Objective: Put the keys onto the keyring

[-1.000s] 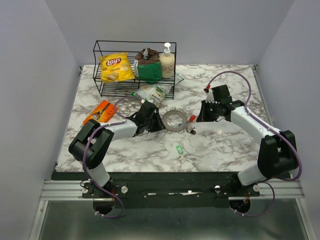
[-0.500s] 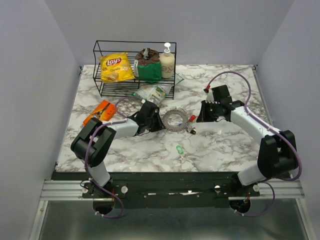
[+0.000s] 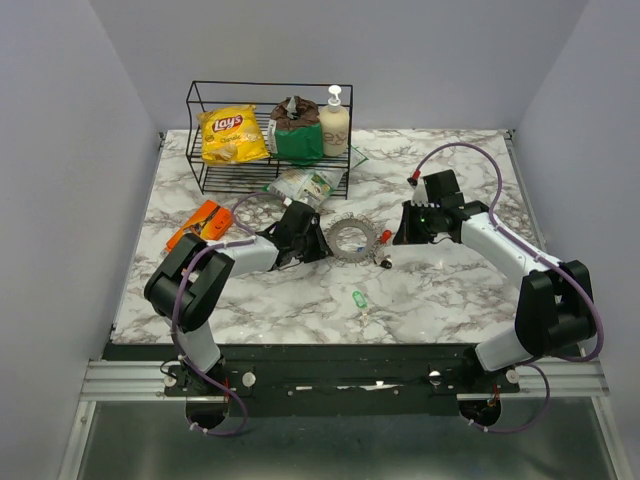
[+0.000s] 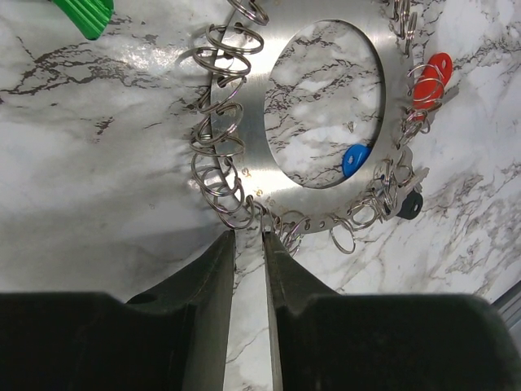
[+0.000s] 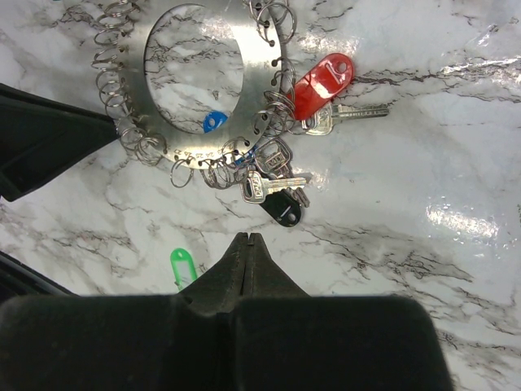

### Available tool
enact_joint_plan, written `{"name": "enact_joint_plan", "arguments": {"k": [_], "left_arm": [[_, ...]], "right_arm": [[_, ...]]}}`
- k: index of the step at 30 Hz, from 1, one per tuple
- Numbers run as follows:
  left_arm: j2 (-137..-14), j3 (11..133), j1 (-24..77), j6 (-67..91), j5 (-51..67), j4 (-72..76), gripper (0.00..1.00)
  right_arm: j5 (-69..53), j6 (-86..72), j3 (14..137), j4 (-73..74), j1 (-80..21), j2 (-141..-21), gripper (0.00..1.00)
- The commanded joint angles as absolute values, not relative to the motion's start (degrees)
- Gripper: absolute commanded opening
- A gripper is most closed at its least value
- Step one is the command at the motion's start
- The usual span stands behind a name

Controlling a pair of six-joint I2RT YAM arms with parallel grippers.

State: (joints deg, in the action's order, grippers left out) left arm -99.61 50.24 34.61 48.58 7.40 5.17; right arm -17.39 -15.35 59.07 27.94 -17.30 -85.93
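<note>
**A:** Top view first. Where's the keyring [image 3: 350, 240]?

**B:** Flat on the table [image 3: 450, 290], between the two grippers. The left gripper [image 3: 320, 243] is at its left rim and the right gripper [image 3: 398, 237] is just off its right. The green key [image 3: 359, 299] lies loose on the near side, apart from both.

**A:** Left wrist?

**B:** The jaws are a narrow slit apart with nothing between them. The keyring's rim is straight ahead of the tips.

**A:** Right wrist?

**B:** Clenched and empty. The red key [image 5: 326, 77] hangs on the keyring ahead. The green key sits just left of the tips, lengthwise toward the camera. I'd judge the right arm handier.
</note>
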Motion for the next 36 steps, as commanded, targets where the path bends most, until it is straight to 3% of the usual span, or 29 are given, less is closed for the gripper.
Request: {"name": "enact_joint_plan", "arguments": {"k": [1, 5, 15, 29, 36], "left_arm": [[-101.0, 51.2, 34.8, 48.7, 8.1, 6.9, 0.24], [-101.4, 51.9, 35.2, 48.3, 7.6, 6.5, 0.15], [-102.5, 54.4, 36.3, 45.5, 5.4, 3.1, 0.15], [-98.6, 51.8, 36.6, 45.5, 3.4, 5.2, 0.33], [-97.5, 50.3, 36.7, 45.9, 3.2, 7.4, 0.35]], "right_arm": [[-17.8, -14.7, 58.4, 27.7, -17.7, -86.5, 0.01], [-17.7, -14.6, 58.5, 27.7, -17.7, -86.5, 0.01], [-17.5, -14.6, 58.6, 27.7, -17.7, -86.9, 0.01], [-17.7, -14.7, 58.4, 27.6, -17.7, -86.7, 0.01], [-17.6, -14.7, 58.3, 27.7, -17.7, -86.7, 0.01]]}}
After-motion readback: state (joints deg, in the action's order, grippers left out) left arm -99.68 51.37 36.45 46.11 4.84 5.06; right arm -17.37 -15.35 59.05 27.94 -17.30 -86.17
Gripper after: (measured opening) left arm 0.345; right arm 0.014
